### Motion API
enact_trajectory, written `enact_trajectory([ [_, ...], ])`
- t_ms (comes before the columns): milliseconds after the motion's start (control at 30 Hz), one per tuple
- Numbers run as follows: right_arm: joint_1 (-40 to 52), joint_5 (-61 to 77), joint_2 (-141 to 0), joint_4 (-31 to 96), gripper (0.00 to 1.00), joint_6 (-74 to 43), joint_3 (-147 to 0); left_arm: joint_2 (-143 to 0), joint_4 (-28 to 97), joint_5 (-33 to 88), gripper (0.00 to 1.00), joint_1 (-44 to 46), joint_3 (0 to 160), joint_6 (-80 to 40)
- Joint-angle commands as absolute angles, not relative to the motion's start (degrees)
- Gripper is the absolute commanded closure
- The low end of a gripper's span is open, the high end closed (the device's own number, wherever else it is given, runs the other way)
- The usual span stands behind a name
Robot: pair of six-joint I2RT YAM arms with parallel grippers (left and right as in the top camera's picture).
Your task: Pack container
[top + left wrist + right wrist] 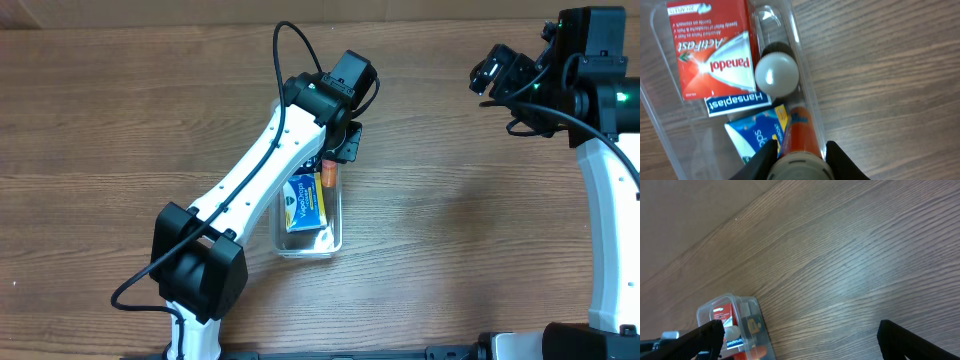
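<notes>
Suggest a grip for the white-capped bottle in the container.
Grip the white-capped bottle by its round cap, from above: the cap sits proud of the boxes. The container wall on one side and the Panadol box on the other crowd it, so fingers probably fit better along the container's length.

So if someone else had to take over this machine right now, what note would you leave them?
Left gripper: closed on the orange tube, low inside the container, along one long wall.
Right gripper: open, empty, off to the side, well away from the container.
Done: Panadol box, Hansaplast box, blue box and white-capped bottle already lie in the container.
Left: probably release the tube and pull the left arm out.
</notes>
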State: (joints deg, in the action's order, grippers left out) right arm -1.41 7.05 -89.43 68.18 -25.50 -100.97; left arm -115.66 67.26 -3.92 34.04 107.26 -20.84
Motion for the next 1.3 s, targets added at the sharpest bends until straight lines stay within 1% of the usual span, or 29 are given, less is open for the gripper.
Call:
enact_trajectory([
  [0, -1.48, 6.98, -88.68, 67.85, 0.00, -25.71, -101.25, -117.45, 65.67, -6.39, 0.70, 34.09, 107.66, -20.12],
  [100, -1.48, 6.98, -88.68, 67.85, 0.00, -25.71, -101.25, -117.43, 65.76, -6.61, 0.75, 34.11, 107.66, -20.12],
  [133, -1.48, 6.98, -88.68, 67.85, 0.00, -25.71, -101.25, -117.43, 65.71, -6.57, 0.74, 34.11, 107.66, -20.12],
  [200, -1.48, 6.98, -88.68, 67.85, 0.00, -25.71, -101.25, -117.43, 65.25, -6.70, 0.70, 33.78, 107.66, -19.00],
  [267, -1.48, 6.98, -88.68, 67.85, 0.00, -25.71, -101.25, -117.43, 63.86, -8.47, 0.59, 33.71, 107.66, -17.74],
  [333, -1.48, 6.98, -88.68, 67.85, 0.00, -25.71, -101.25, -117.43, 63.55, -9.21, 0.51, 33.71, 107.66, -17.76],
  [400, -1.48, 6.98, -88.68, 67.85, 0.00, -25.71, -101.25, -117.32, 64.51, -7.33, 0.21, 33.74, 107.85, -17.78],
  [433, -1.48, 6.98, -88.68, 67.85, 0.00, -25.69, -101.25, -117.14, 66.15, -6.37, 0.00, 33.71, 108.57, -17.78],
  [567, -1.48, 6.98, -88.68, 67.85, 0.00, -25.71, -101.25, -115.59, 80.47, -10.90, 0.00, 32.62, 120.14, -17.87],
  [600, -1.48, 6.98, -88.68, 67.85, 0.00, -25.71, -101.25, -111.63, 88.25, -16.86, 0.00, 30.85, 127.24, -18.55],
  [667, -1.48, 6.98, -88.68, 67.85, 0.00, -25.71, -101.25, -105.80, 94.24, -23.29, 0.00, 28.69, 130.06, -21.39],
  [700, -1.48, 6.98, -88.68, 67.85, 0.00, -25.71, -101.25, -99.61, 96.82, -26.44, 0.00, 26.57, 129.67, -22.72],
  [800, -1.48, 6.98, -88.68, 67.85, 0.00, -25.71, -101.25, -83.11, 96.79, -25.74, 0.00, 22.83, 123.61, -23.75],
  [833, -1.48, 6.98, -88.68, 67.85, 0.00, -25.71, -101.25, -75.31, 96.75, -26.79, 0.00, 22.50, 118.98, -25.67],
  [867, -1.48, 6.98, -88.68, 67.85, 0.00, -25.71, -101.25, -69.21, 94.56, -27.31, 0.00, 22.52, 113.60, -25.96],
  [900, -1.48, 6.98, -88.68, 67.85, 0.00, -25.71, -101.25, -56.07, 84.33, -26.76, 0.00, 22.52, 96.79, -22.59],
  [933, -1.48, 6.98, -88.68, 67.88, 0.00, -25.71, -101.25, -49.69, 78.04, -25.41, 0.00, 22.50, 87.09, -18.96],
  [1033, -1.48, 6.98, -88.68, 67.85, 0.00, -25.71, -101.25, -38.37, 65.67, -24.69, 0.00, 22.50, 65.87, -14.33],
  [1133, -1.48, 6.98, -88.68, 67.85, 0.00, -25.71, -101.25, -33.91, 59.18, -17.56, 0.00, 22.52, 56.45, -16.45],
  [1267, -1.48, 6.98, -88.68, 67.85, 0.00, -25.71, -101.25, -34.33, 52.77, -17.45, 0.00, 22.50, 49.69, -9.28],
])
